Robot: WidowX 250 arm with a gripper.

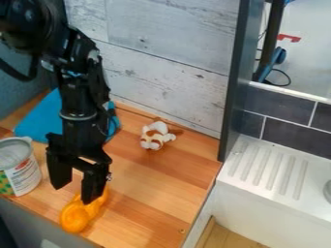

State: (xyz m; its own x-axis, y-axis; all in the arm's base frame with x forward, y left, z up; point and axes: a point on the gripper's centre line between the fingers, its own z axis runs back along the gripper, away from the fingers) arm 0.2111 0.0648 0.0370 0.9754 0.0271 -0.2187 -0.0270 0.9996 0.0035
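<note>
The black gripper (76, 193) hangs down over the left part of the wooden counter, open, its two fingers apart. An orange, rounded object (79, 214) lies on the counter near the front edge, just below the gripper and partly behind its right finger; whether they touch, I cannot tell. To the gripper's left stands a can (24, 175) with a white, red and green label. Behind the arm lies a blue cloth (40, 120), partly covered by it. A small white and brown plush toy (155, 135) lies farther right, near the back wall.
The wooden counter (165, 186) ends at a dark upright post (234, 82) on the right. Beyond it are a white ridged sink drainboard (268, 167) and dark tiles (294, 123). A pale wood-plank wall (168, 58) stands behind the counter.
</note>
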